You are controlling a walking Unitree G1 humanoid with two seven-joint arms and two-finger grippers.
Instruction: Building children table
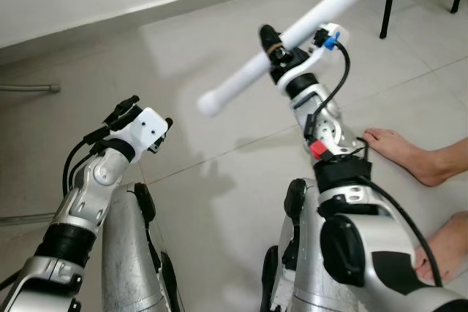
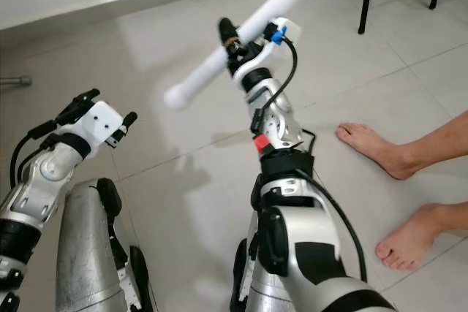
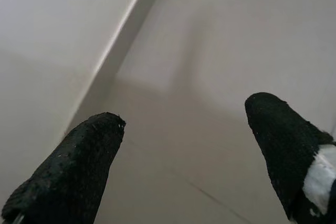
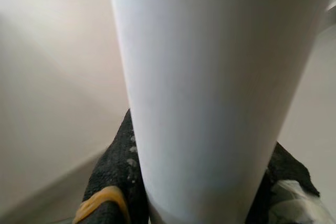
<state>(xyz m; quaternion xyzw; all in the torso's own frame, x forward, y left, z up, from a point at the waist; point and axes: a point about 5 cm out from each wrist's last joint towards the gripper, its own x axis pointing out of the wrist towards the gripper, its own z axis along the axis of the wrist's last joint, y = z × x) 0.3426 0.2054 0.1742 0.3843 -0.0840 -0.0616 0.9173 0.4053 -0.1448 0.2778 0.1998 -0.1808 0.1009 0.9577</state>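
A long white table leg (image 1: 307,23) is held in the air above the tiled floor, slanting from its rounded lower end at the centre up to the far right. My right gripper (image 1: 279,43) is shut on it nearer the lower end; in the right wrist view the white table leg (image 4: 215,87) stands between the black fingers (image 4: 118,171). My left gripper (image 1: 130,109) is raised at the left, apart from the leg. Its black fingertips (image 3: 79,166) stand open with only floor and wall base between them.
A person's bare feet (image 2: 373,147) rest on the tiles at the right, close to my right arm. Black legs of a chair or stand (image 1: 387,5) are at the far right. A white wall and skirting (image 1: 146,5) run along the back.
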